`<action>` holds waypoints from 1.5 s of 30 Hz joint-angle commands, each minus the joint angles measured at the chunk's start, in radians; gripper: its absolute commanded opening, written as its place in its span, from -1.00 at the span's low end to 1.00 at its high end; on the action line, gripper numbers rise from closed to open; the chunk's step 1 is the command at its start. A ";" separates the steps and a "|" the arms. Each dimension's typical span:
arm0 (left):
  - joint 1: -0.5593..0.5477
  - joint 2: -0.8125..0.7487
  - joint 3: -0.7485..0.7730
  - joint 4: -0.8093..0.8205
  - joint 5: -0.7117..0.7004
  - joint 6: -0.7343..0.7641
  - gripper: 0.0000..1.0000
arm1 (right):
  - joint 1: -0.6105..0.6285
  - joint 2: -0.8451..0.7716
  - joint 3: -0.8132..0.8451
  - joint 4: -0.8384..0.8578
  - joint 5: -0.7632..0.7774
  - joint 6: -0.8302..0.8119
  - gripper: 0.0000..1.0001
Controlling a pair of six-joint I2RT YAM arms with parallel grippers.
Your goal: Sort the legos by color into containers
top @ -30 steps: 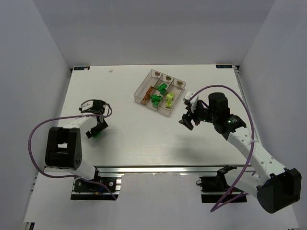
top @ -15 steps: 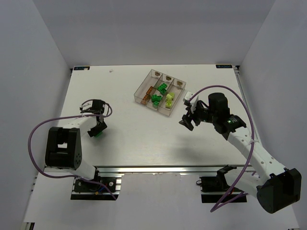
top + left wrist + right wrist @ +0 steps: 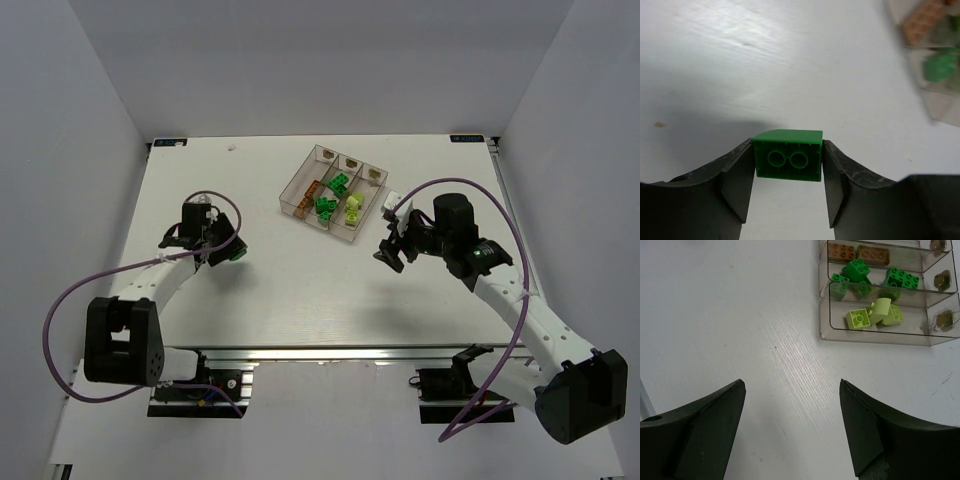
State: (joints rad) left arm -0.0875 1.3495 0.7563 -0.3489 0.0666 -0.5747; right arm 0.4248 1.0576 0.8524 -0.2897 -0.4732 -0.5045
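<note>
My left gripper [image 3: 232, 252] is shut on a bright green lego brick [image 3: 788, 155], hollow underside toward the camera, held above the table left of centre; the brick also shows in the top view [image 3: 238, 254]. The three joined clear bins [image 3: 296, 188] stand at the back centre. Orange-brown bricks [image 3: 859, 252] lie in one bin, bright green bricks [image 3: 856, 269] in the middle one, pale yellow-green bricks [image 3: 875, 313] in the third. My right gripper [image 3: 388, 255] is open and empty, just in front of and right of the bins [image 3: 826, 335].
The bins' blurred corner [image 3: 935, 107] shows at the upper right of the left wrist view. Small tan marks [image 3: 943, 320] sit at the bins' far ends. White walls enclose the table on three sides.
My left gripper has lifted the green brick and moved up and to the right, toward the bins. The right arm has stayed still.
</note>
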 commanded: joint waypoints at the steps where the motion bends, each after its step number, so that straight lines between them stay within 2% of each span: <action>1: -0.023 -0.026 0.043 0.119 0.208 0.019 -0.91 | -0.004 0.008 0.007 0.012 0.011 -0.009 0.61; 6: -0.104 0.026 0.150 0.130 0.208 0.029 -0.91 | -0.003 0.022 0.008 0.009 0.021 -0.011 0.62; 13: -0.288 0.229 0.414 0.119 0.098 0.085 -0.89 | -0.003 0.025 0.008 0.009 0.022 -0.012 0.62; 24: -0.411 0.517 0.730 0.108 -0.050 0.105 -0.86 | -0.003 0.031 0.013 -0.002 0.001 -0.012 0.62; 26: -0.445 0.551 0.774 0.076 -0.122 0.124 -0.84 | -0.003 0.032 0.013 -0.002 -0.004 -0.012 0.62; 29: -0.485 0.618 0.860 0.027 -0.194 0.159 -0.73 | -0.001 0.033 0.013 -0.003 -0.005 -0.012 0.62; 31: -0.504 0.664 0.923 -0.011 -0.221 0.171 -0.55 | -0.001 0.033 0.014 -0.006 -0.007 -0.012 0.62; 34: -0.517 0.714 0.991 -0.050 -0.274 0.180 -0.39 | 0.000 0.033 0.014 -0.005 -0.007 -0.014 0.62; 43: -0.518 0.790 1.088 -0.085 -0.327 0.173 -0.35 | 0.000 0.033 0.014 -0.006 -0.007 -0.014 0.63; 45: -0.518 0.804 1.104 -0.091 -0.333 0.167 -0.26 | 0.000 0.036 0.014 -0.006 -0.005 -0.014 0.63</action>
State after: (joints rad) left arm -0.6086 2.1593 1.8103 -0.4183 -0.2306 -0.4076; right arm 0.4259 1.0931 0.8524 -0.2935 -0.4599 -0.5064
